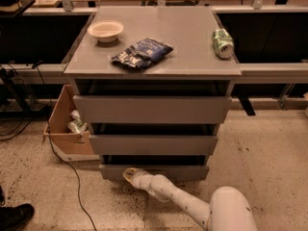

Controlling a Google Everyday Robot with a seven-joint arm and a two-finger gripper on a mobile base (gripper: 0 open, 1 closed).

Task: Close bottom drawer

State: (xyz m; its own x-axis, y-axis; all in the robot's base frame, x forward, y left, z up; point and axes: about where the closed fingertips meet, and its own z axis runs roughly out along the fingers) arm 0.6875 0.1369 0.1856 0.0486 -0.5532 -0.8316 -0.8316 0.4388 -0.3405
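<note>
Three drawer fronts under the table (pixel 192 57). End effector (pixel 130 175) at bottom drawer (pixel 163 173), left end; its opening: cannot tell. One bowl (pixel 105 30) far-left corner, one bag (pixel 142 53) centre, one can (pixel 223 43) right edge.

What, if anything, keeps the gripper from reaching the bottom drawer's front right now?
Probably nothing, so yes. The gripper sits low at the left part of the bottom drawer front, seemingly touching it, with nothing between them. The cardboard box stands off to the left, out of the way.
</note>
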